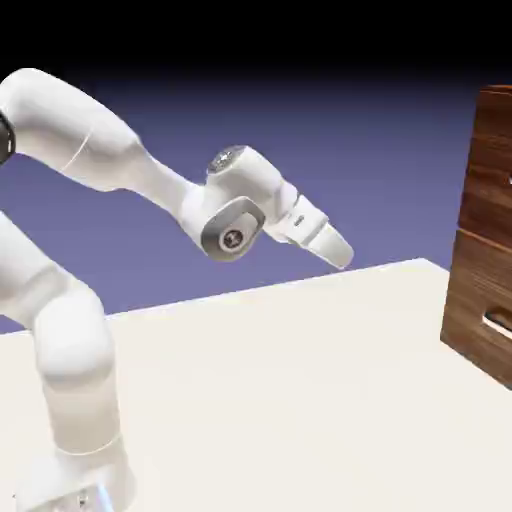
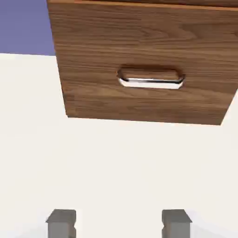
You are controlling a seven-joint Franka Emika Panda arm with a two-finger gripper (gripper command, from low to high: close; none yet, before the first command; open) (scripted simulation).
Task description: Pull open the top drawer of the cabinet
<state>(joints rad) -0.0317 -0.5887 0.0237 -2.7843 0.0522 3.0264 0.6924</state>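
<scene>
So the cabinet (image 1: 485, 230) sits at the right edge of the surface (image 1: 280, 400), well apart from the gripper (image 1: 340, 252), whose jaws are spread wide with nothing between them. The hand view only catches a lower panel's pale handle (image 2: 151, 80); the top drawer (image 1: 495, 125) is higher up and its handle is out of frame. My guess: stiff wood, heavy-ish slide, slick metal handle, so pinch that bar dead center and pull straight.

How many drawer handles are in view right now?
1. A pale metal handle sits on the lower drawer front facing the hand camera; its end shows at the exterior view's right edge. The cabinet is cropped, so others, including the top drawer's, may be hidden.
</scene>
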